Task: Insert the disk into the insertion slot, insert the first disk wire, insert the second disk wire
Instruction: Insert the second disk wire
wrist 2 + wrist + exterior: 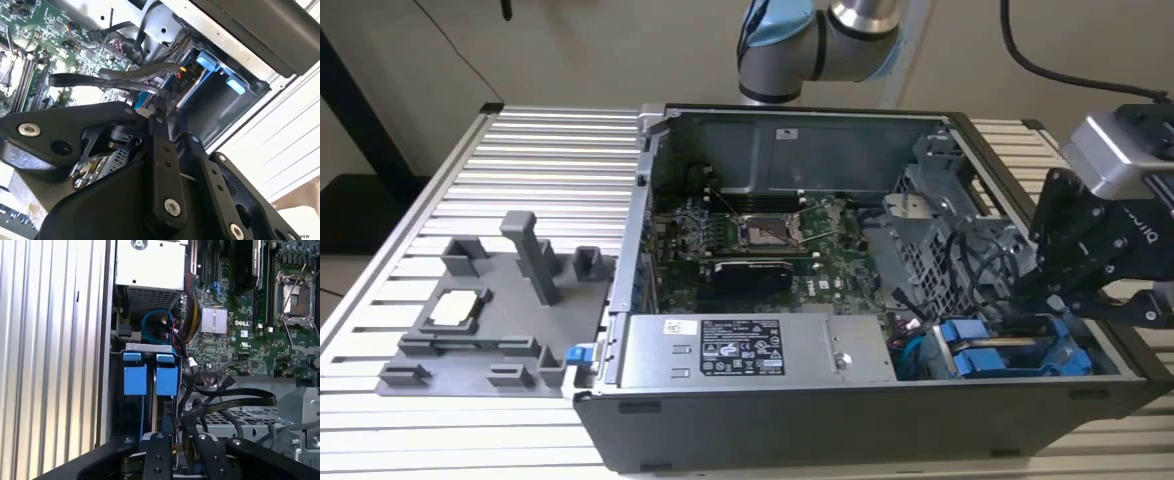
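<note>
While the open grey desktop computer case [881, 400] lies on its side on the ribbed aluminium table [547, 160], the black linkage gripper [1067, 300] hangs over the drive cage at the lower right of the exterior view. Its black fingers [160, 460] reach down beside the black bundled cables [225, 400] that arch out of the cage, and I cannot tell whether they are spread or pinching a wire. Two bright blue plastic drive frames sit side by side in the narrow bays of the grey sheet-metal cage [150, 346]; the silver-grey hard drive in its blue frame [166, 380] is seated in the insertion slot [1014, 345], with the other blue-tabbed carrier [135, 379] beside it in its own bay, a narrow gap between them. In the second wrist view the blue tabs [207, 62] show beyond the cables [130, 75]. At the centre of the exterior view lies the green motherboard [761, 240], and the silver labelled power-supply box [747, 350] sits just below it. A grey plastic parts fixture [494, 310] stands at the left on the table.
</note>
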`<state>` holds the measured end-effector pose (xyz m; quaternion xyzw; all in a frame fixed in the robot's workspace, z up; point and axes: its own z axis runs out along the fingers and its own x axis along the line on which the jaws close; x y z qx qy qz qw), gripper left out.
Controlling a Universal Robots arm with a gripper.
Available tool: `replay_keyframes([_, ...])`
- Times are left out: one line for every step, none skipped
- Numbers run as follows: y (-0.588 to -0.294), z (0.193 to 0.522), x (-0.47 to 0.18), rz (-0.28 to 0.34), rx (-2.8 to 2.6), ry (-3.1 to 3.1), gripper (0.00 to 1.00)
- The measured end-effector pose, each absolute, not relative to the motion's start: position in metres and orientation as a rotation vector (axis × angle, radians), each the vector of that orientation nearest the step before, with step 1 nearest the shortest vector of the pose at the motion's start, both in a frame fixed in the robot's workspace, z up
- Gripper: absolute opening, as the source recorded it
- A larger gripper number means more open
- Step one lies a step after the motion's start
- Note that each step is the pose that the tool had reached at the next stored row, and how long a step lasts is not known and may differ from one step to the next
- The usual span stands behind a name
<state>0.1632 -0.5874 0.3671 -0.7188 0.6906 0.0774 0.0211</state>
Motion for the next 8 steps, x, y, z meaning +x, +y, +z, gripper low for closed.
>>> replay_keyframes([-0.5874,0.3718,0.1632,0.240,-2.228,2.141,0.24])
replay_keyframes([-0.5874,0.3747,0.1632,0.240,-2.228,2.141,0.24])
replay_keyframes([-0.5874,0.3751,0.1632,0.240,-2.228,2.141,0.24])
replay_keyframes([-0.5874,0.3751,0.1632,0.240,-2.228,2.141,0.24])
replay_keyframes([-0.5874,0.3752,0.1632,0.240,-2.228,2.141,0.24])
replay_keyframes([-0.5874,0.3753,0.1632,0.240,-2.228,2.141,0.24])
replay_keyframes([-0.5874,0.3755,0.1633,0.240,-2.228,2.141,0.24])
replay_keyframes([-0.5874,0.3757,0.1632,0.240,-2.228,2.141,0.24])
